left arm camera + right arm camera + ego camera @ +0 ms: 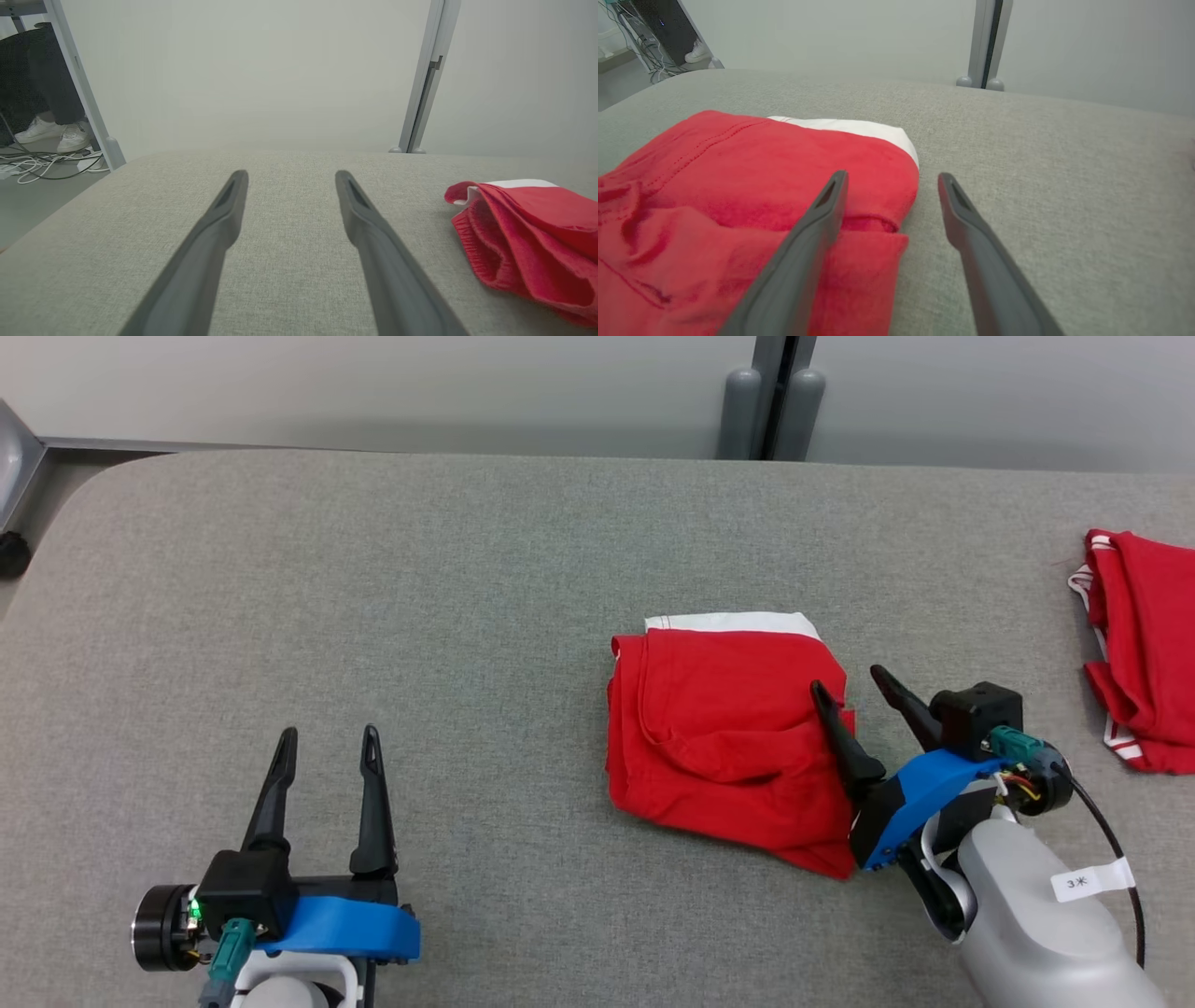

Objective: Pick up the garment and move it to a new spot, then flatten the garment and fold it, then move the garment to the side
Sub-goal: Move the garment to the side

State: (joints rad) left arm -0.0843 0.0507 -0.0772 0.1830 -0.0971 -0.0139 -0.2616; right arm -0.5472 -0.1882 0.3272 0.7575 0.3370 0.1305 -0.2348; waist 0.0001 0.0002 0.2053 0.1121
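Right tool (847, 679) spread astride garment (719, 728) edge, left tool (330, 732) spread, red cloth (1144, 663) apart

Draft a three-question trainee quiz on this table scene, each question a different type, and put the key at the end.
1. True or false: the right jaws are shut on the folded red garment.
2. How many red garments lie on the table? A) one B) two C) three
3. Fill in: the strip showing along the folded red garment's far edge is ____ in colour.

Key: 1 false, the jaws stand open at its right edge. 2 B, the folded one and a second garment at the table's right edge. 3 white.
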